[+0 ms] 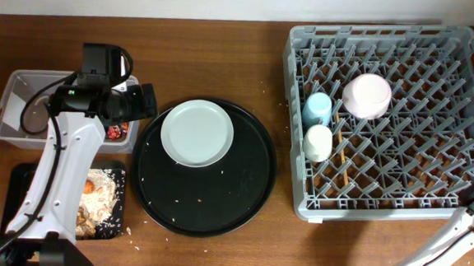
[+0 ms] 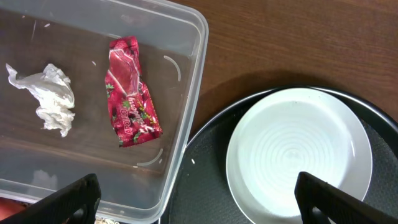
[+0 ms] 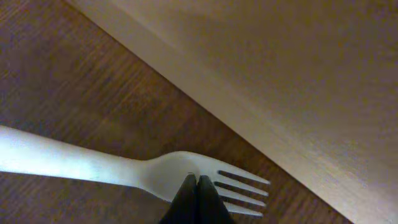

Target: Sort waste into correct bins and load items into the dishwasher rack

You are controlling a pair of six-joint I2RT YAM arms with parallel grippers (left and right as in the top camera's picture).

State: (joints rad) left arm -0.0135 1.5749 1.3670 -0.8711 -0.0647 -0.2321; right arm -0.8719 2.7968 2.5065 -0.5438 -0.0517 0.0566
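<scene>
Showing at the right the grey dishwasher rack (image 1: 375, 30), carrying a blue cup (image 1: 317, 109) and a cream cup (image 1: 318, 142) side by side near its left wall, and a pale pinkish bowl (image 1: 366, 95) just right of the blue cup. Showing at the far left the clear tub (image 2: 199, 62), containing a crumpled red wrapper (image 2: 132, 93) and a crumpled white tissue (image 2: 46, 96), lying apart on its floor. Showing just near of the tub the shallow black tray (image 1: 19, 186), holding beige food scraps (image 1: 101, 203) and an orange carrot (image 1: 90, 187). Showing in the centre the round black tray (image 1: 242, 191), bearing a pale grey-green plate (image 1: 197, 132) on its far-left part. Picturing the left gripper (image 2: 199, 196) hovering wide open and empty above the tub's right rim and the plate. Picturing the right gripper (image 3: 199, 186) pinching its fingertips together on the near edge of the white fork (image 3: 93, 163), beyond the overhead view, over the wooden table (image 3: 74, 81) beside a pale strip (image 3: 280, 74); handle plain and long, tines slim and pointing right.
</scene>
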